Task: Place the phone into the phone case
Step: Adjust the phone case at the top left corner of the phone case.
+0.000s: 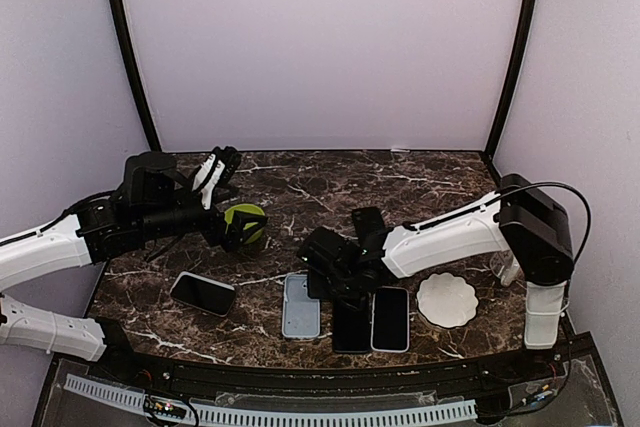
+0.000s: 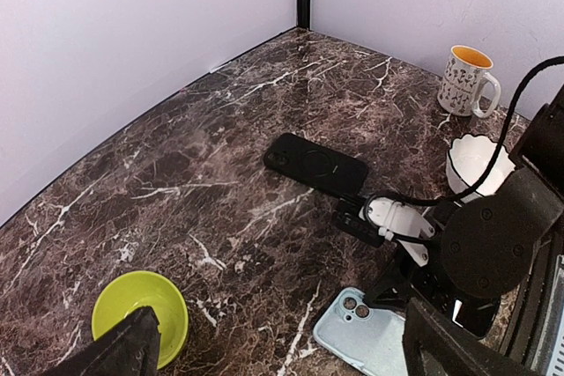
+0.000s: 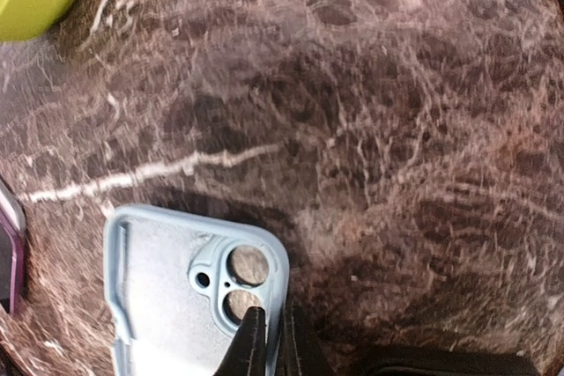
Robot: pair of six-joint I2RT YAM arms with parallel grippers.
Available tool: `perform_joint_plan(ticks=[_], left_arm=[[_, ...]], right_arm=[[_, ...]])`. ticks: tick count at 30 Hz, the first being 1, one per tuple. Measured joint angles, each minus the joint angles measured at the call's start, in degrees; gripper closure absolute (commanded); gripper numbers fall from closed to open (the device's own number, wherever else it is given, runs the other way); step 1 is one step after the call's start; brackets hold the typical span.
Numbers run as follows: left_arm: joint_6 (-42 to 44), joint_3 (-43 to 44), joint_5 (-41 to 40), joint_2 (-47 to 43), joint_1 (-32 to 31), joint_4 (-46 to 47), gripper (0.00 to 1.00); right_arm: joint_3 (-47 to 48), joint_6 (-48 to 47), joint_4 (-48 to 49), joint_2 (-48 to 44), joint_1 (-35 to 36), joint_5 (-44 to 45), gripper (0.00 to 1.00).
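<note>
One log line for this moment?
right claw: shut on blue case rim | left claw: open near green bowl | blue case: empty

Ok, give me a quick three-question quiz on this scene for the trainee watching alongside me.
1. True or false: the right gripper pinches the wall of the blue phone case.
2. The left gripper is: A) open and empty; B) shut on a bowl; C) shut on a phone.
3. Short answer: what sits inside the blue phone case?
Key: 1 true; 2 A; 3 nothing, it lies empty.
</note>
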Motion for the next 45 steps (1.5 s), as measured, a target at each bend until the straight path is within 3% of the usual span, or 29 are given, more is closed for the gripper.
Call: perform_joint_plan(ticks=[4,11,20,45], left_arm=[[0.0,-0.2,0.0,0.0,0.0,0.2,0.02],[0.0,-0.3,0.0,0.0,0.0,0.3,0.02],[0.0,-0.3,0.0,0.0,0.0,0.3,0.02],[0.0,-0.3,-0.3,0.0,0.0,0.3,0.02]], right_arm=[[-0.8,1.3,0.0,-0.1,1.5,1.0,0.84],[-0.7,2.6,-0.9,-0.1,2.2,1.3,0.95],[-0.8,6.1,-2.1,-0.2,5.0,3.8,1.00],[-1.2,11.2,-7.3,-2.7,7.2,8.0,0.92]])
